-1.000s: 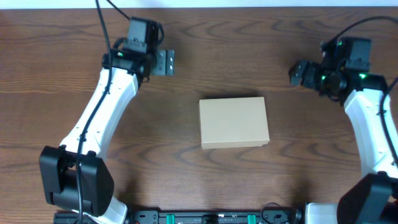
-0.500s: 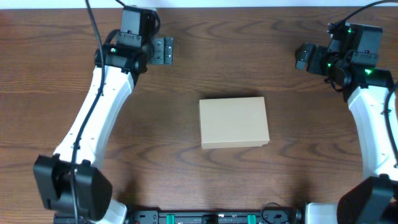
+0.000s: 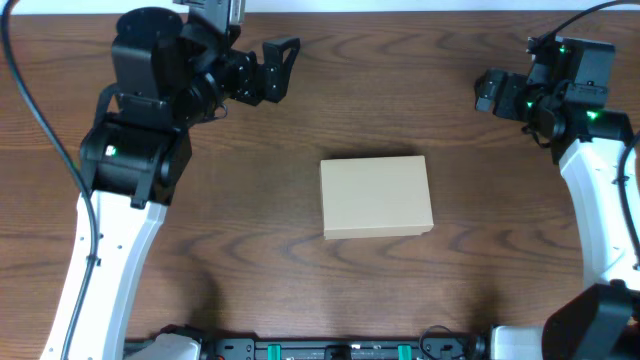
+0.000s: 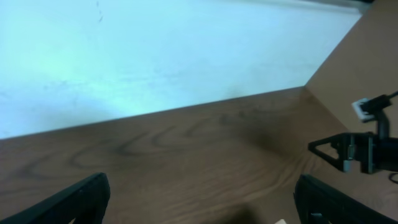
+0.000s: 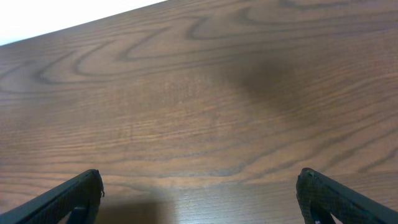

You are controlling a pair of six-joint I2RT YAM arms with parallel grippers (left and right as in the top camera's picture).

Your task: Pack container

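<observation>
At the centre of the table [image 3: 250,260], lid seemingly shut: the container [image 3: 376,197], well apart from left gripper [image 3: 285,70] and right gripper [image 3: 482,92], fingers of both spread wide, empty. Likely light, stiff cardboard, easily dented; best taken gently across opposite side walls.

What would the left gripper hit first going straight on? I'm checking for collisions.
Likely nothing near: the left gripper faces bare table, then the wall; the right gripper sits off to the side.
</observation>
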